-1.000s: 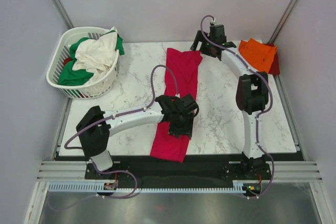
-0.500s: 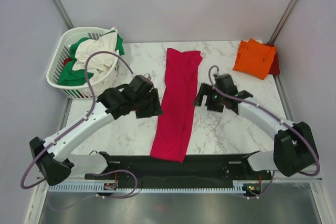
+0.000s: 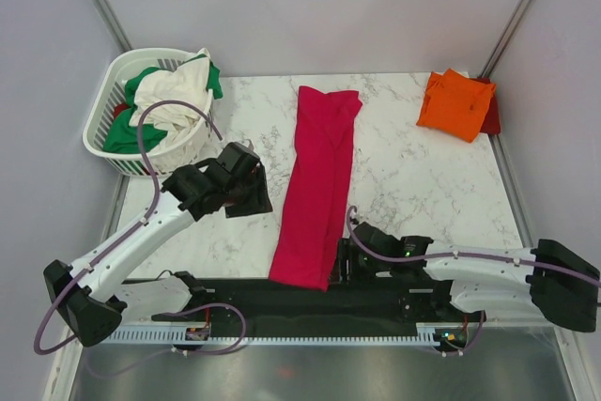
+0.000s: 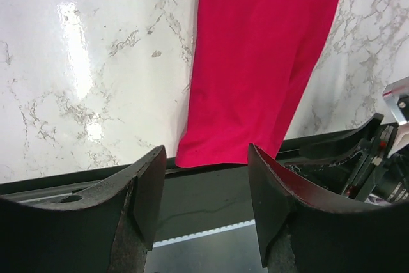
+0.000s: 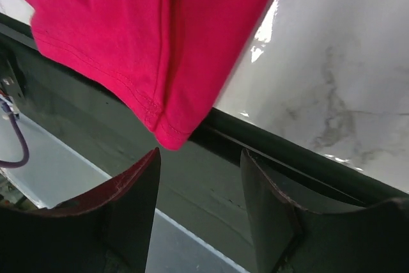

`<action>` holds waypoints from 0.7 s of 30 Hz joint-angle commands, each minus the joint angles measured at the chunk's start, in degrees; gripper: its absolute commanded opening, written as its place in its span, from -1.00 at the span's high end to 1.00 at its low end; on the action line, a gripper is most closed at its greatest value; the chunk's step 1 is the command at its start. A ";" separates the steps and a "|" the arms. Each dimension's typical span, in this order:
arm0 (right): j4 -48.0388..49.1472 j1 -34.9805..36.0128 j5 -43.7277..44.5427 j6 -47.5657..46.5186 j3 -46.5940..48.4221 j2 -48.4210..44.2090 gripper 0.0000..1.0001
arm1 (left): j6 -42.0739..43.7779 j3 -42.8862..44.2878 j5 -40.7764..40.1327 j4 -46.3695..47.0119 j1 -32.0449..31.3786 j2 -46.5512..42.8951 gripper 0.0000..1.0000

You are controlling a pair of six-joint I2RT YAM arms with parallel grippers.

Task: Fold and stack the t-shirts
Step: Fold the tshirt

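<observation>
Both arms have moved within a second. From above, the left jaws have drawn back off the pink shirt (image 3: 319, 176) to the left of the bench (image 3: 423, 185), and the right jaws have swung from the shirt's far end to its near hem, which overhangs the near edge. Left wrist: jaws partly open, empty, hem ahead. Right wrist: jaws narrowing yet apart, empty, just short of the hem corner, probably readying the next fold.
</observation>
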 commanded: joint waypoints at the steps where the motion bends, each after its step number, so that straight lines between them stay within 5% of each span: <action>1: 7.59 5.27 4.75 6.41 2.53 6.37 -0.22 | 1.45 -0.94 -1.39 -0.32 0.28 -0.83 -0.22; 11: 12.61 8.18 7.03 5.00 5.52 17.03 -0.11 | 0.92 -4.98 -1.56 -0.41 0.28 -3.38 -0.21; 14: 12.43 8.18 7.74 4.21 5.87 17.82 0.11 | 0.66 -5.51 -1.56 -0.32 0.28 -3.30 -0.21; 17: 9.46 8.18 9.49 3.42 6.48 15.99 0.62 | 0.74 -5.51 -1.48 -0.41 0.28 -3.29 -0.20; 21: 0.32 8.19 13.09 1.14 9.38 10.46 0.89 | 0.74 -5.60 -0.95 -0.41 0.27 -3.47 -0.20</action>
